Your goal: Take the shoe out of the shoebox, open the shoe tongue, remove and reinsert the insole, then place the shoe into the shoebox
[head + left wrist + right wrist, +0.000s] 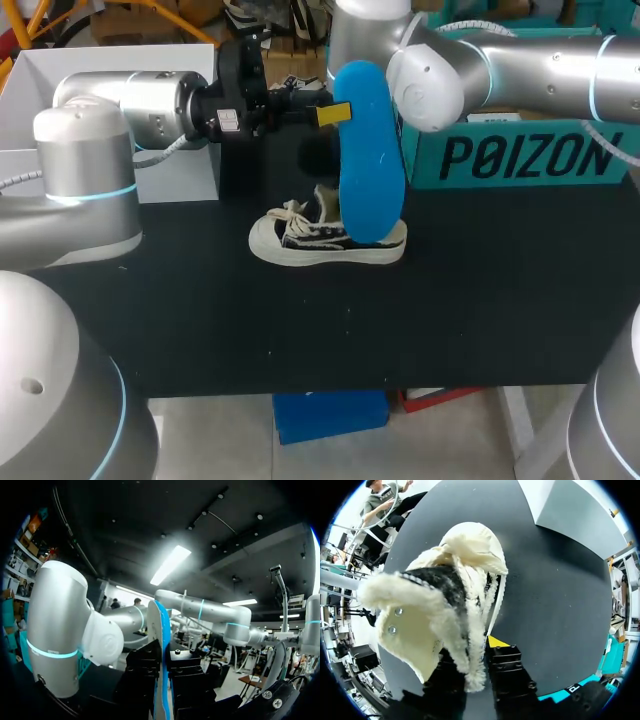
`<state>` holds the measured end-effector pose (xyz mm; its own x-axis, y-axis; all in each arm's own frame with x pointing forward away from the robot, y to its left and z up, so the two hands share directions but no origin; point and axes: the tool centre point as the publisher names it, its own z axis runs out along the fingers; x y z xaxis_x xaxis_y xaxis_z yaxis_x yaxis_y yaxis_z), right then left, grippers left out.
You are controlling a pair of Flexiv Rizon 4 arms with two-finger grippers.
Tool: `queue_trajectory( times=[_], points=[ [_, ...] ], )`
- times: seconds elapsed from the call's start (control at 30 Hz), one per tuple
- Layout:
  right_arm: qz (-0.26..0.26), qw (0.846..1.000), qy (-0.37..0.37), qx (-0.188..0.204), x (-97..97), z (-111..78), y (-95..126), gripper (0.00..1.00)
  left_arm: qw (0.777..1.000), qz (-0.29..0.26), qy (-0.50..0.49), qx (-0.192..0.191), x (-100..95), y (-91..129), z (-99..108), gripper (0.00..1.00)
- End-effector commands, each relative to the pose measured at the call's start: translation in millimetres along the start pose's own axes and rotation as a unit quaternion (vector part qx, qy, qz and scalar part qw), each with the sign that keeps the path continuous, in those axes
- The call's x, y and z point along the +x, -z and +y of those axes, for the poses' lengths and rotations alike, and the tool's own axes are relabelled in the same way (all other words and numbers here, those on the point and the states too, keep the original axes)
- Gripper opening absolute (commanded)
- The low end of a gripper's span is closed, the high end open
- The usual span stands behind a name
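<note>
Well, the left claw [332,113] is pinching the blue insole [370,150] by its upper end, so it hangs upright over the heel opening of the shoe [320,240], its lower end still outside the collar — how high it hangs I cannot tell. The right claw [479,657] is closed on the shoe's fleecy collar, steadying it on the table [480,300]; the box [520,160] stands behind, apart. The hazard, I judge, is the fleece: pushed down, the soft insole could snag on it and buckle instead of sliding toward the toe. A pinch so near one end may also let it swivel or slip — and if the collar hold gives, the shoe would tip.
</note>
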<state>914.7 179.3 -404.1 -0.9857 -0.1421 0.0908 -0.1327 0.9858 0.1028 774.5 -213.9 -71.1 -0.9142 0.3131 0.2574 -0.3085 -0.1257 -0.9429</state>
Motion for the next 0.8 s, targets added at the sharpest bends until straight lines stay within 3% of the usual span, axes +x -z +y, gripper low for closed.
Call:
queue_trajectory(
  times=[0.03,0.4,0.63,0.8],
  points=[
    [0.001,1.000,0.000,0.000,-1.3,0.8,-1.1,0.00,1.000,-0.001,-0.001,0.001,0.3,-0.6,1.0,0.00],
    [0.009,1.000,0.000,-0.001,-2.2,-0.8,0.8,0.00,1.000,-0.001,-0.001,0.001,0.3,-0.6,1.0,0.00],
    [0.000,1.000,0.004,0.008,1.3,-1.9,34.2,0.00,1.000,-0.001,-0.001,0.001,0.3,-0.6,1.0,0.00],
    [-0.008,0.999,-0.032,0.023,2.8,-9.1,60.9,0.00,1.000,-0.001,-0.001,0.001,0.3,-0.6,1.0,0.00]
  ],
)
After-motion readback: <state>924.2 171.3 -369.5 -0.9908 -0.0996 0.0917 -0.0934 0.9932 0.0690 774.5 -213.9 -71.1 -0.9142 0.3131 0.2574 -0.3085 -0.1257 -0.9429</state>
